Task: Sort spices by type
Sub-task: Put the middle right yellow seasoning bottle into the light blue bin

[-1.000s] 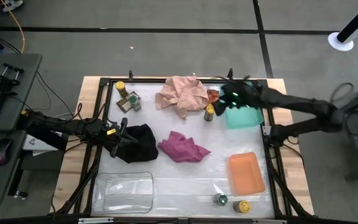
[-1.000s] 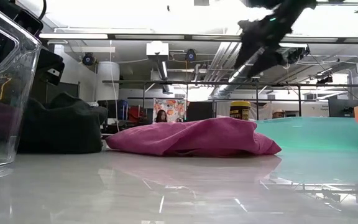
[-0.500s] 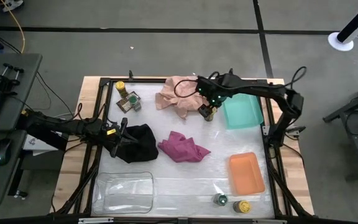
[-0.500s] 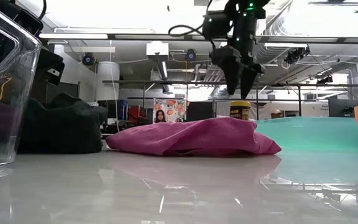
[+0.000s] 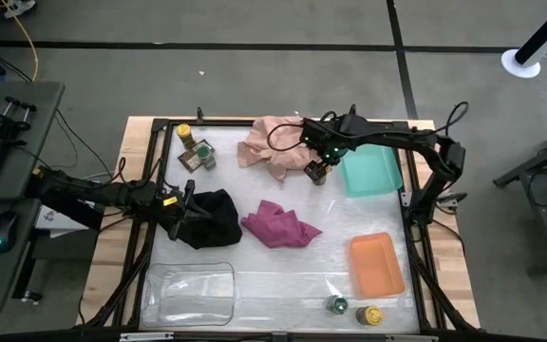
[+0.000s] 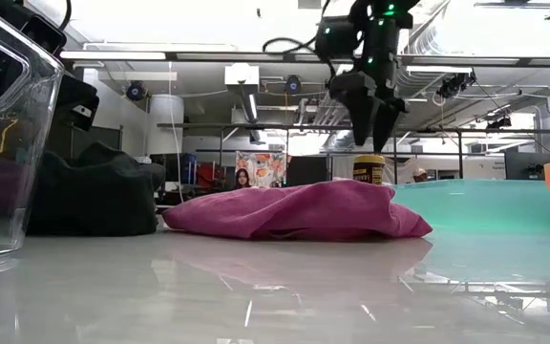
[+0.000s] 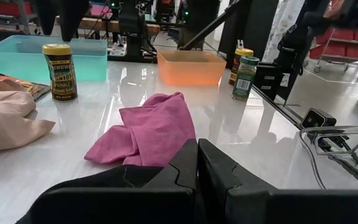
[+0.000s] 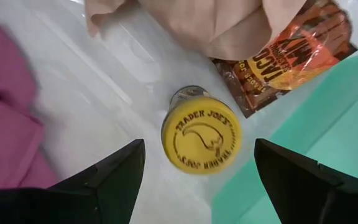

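A yellow-lidded jar [image 8: 201,138] stands upright on the table between the pink cloth and the teal tray [image 5: 370,171]. It also shows in the low view [image 6: 369,169]. My right gripper [image 8: 197,180] hangs just above it, open and pointing down, with a finger on either side of the lid and clear of it. An orange-brown foil packet [image 8: 297,50] lies flat beside the jar, partly under the pink cloth [image 5: 275,144]. My left gripper [image 7: 196,163] is shut at the left edge of the black cloth [image 5: 212,217]. My left gripper lies level at the black cloth's left edge, coming from the table's left. Whether its shut fingers touch the cloth, I cannot tell.
A yellow-lidded jar [image 5: 184,130] and a green-lidded jar [image 5: 198,152] stand at the far left corner. One green-lidded jar [image 5: 336,304] and one yellow-lidded jar [image 5: 369,314] stand at the near edge. An orange tray [image 5: 376,264], a clear tray [image 5: 196,293] and a magenta cloth [image 5: 278,225] lie between.
My right arm swung in from the table's right, passed over the teal tray and came above the yellow-lidded jar, with the gripper turned to point down. In the last half second it has come down a little. The jar has stayed where it was.
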Tool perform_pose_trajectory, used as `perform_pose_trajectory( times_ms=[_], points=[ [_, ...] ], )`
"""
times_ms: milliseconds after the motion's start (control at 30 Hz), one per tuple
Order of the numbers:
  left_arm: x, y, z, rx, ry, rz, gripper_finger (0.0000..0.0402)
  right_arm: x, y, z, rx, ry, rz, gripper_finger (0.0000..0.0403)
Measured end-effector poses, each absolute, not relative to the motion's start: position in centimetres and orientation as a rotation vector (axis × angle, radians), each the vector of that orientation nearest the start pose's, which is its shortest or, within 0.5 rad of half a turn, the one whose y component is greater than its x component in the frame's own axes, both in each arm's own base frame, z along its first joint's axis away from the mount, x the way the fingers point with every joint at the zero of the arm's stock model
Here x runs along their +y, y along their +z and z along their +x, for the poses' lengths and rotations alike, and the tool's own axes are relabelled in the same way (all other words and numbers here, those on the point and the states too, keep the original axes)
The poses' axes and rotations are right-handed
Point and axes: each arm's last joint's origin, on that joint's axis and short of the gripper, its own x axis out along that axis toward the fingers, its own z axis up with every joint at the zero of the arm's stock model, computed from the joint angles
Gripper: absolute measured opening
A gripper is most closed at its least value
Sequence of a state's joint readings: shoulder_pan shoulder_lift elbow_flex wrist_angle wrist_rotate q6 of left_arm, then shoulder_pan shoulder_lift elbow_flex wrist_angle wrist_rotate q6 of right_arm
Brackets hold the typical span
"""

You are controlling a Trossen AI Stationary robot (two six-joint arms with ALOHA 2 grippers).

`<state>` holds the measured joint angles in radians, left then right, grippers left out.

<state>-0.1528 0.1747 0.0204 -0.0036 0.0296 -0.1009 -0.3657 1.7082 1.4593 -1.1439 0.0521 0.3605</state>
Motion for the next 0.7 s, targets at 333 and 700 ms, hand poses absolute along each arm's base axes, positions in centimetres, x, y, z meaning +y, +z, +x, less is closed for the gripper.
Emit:
perform_pose_trajectory(
  times_ms=[333,700],
  points=[
    [-1.7,15.6,10.5,0.167,-0.174,-0.091,0.0000,-11.4,27.0,29.3,1.346,-0.561,0.477,0.0051],
    [-1.7,15.6,10.5,0.167,-0.174,-0.091,0.0000,-11.7,26.3,30.0,1.305,-0.529,0.446,0.0002]
  ],
)
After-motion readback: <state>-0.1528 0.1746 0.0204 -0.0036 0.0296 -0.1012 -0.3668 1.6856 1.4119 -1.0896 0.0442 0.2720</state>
